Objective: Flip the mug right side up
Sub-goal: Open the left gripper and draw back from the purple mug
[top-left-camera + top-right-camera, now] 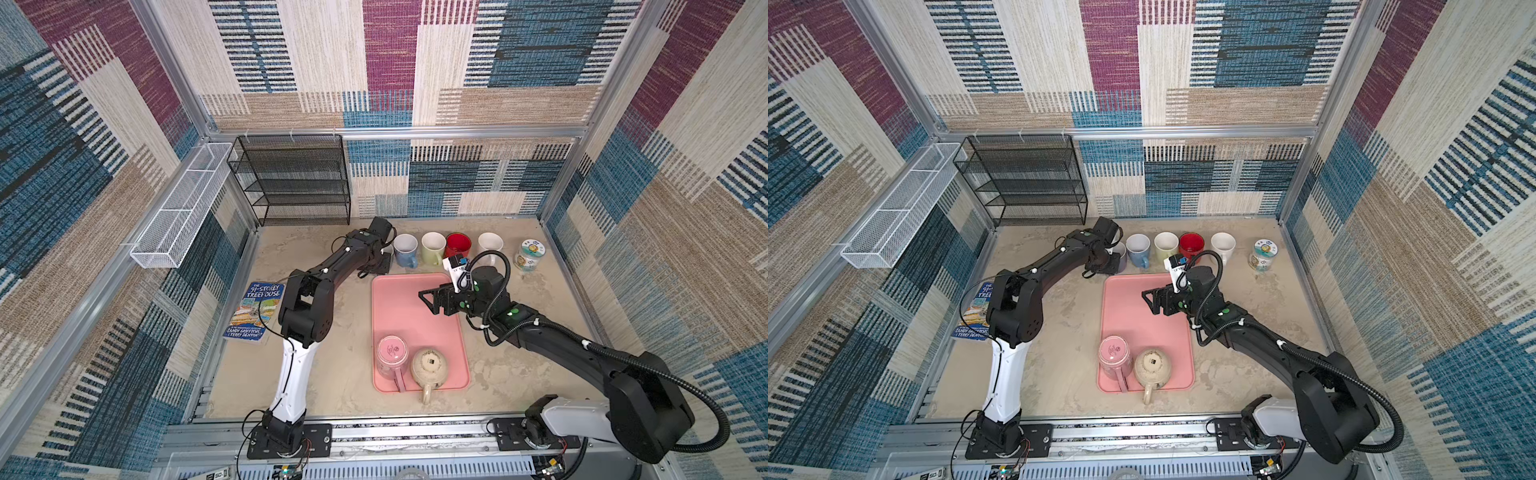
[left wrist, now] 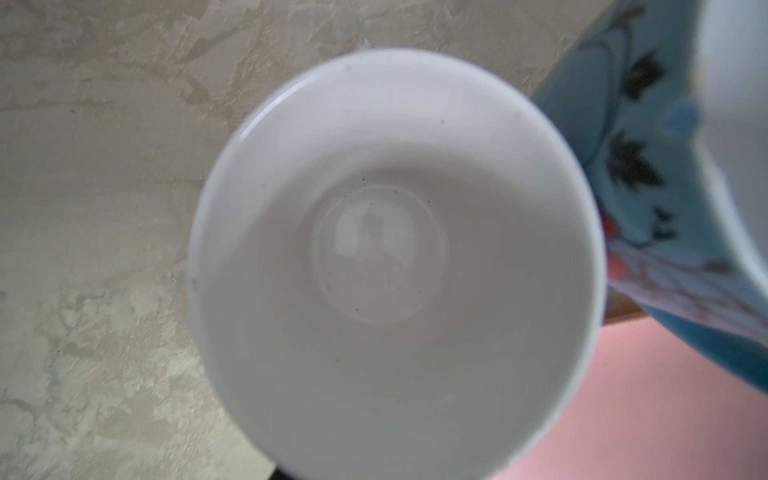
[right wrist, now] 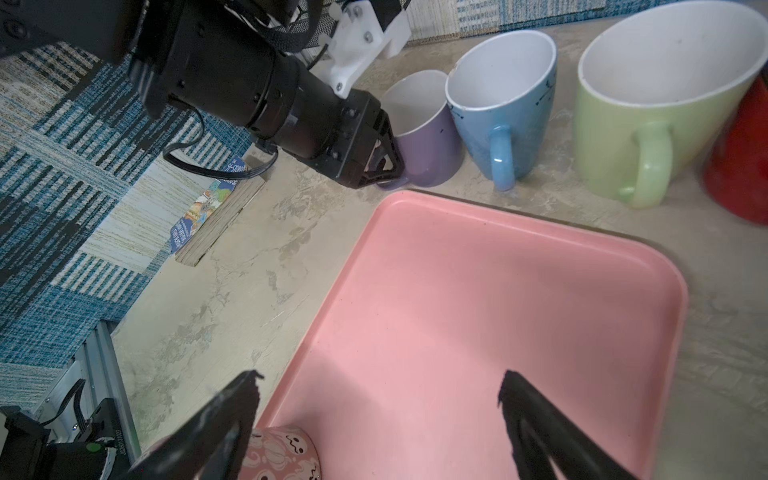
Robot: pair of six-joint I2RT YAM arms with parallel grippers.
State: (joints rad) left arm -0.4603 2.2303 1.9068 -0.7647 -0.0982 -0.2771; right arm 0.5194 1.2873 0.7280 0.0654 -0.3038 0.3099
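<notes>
Finds, nearest the arm bases, a pink tray (image 1: 411, 328) (image 1: 1142, 324) (image 3: 457, 311) lying on the mottled beige surface (image 1: 345, 353). Notes two mugs at its near end, both upside down, bases up: a pink mug (image 1: 391, 353) (image 1: 1113, 353) on the left and a cream mug (image 1: 430, 365) (image 1: 1152, 363) just beside it on the right. Notes both handles pointing toward the near edge, the cream one overhanging the tray rim. Confirms in the right wrist view a ghost and pumpkin print on the pink mug (image 3: 282, 453).

Records the right gripper (image 1: 428, 300) (image 1: 1148, 300) (image 3: 380, 380) hovering over the far half of the tray, fingers (image 3: 232, 415) spread wide, holding nothing.

Locates the lilac mug (image 1: 1121, 251) (image 2: 395, 270) (image 3: 424, 137) just beyond the tray's far left corner, standing upright on the surface, mouth up, white inside, close against the blue mug (image 1: 405, 249) (image 2: 648, 166) (image 3: 498, 112) on its right. Places the left gripper (image 1: 384, 264) (image 1: 1111, 264) (image 3: 382, 162) low at the handle side of the lilac mug. Cannot tell from any view how far apart its fingers stand, nor whether they grip the handle.

Lists, rightward along the same far row, all upright: blue mug, pale green mug (image 1: 433, 247) (image 3: 648, 116), red mug (image 1: 459, 245) (image 3: 739, 166), white mug (image 1: 490, 245), then a labelled jar (image 1: 530, 253) set apart at the end.

Notes a "91-Storey Treehouse" paperback (image 1: 255, 311) (image 3: 203, 212) flat on the surface left of the tray, partly under the left arm. Notes a black mesh shelf rack (image 1: 295, 178) against the back wall and a white wire basket (image 1: 183, 208) on the left wall.
</notes>
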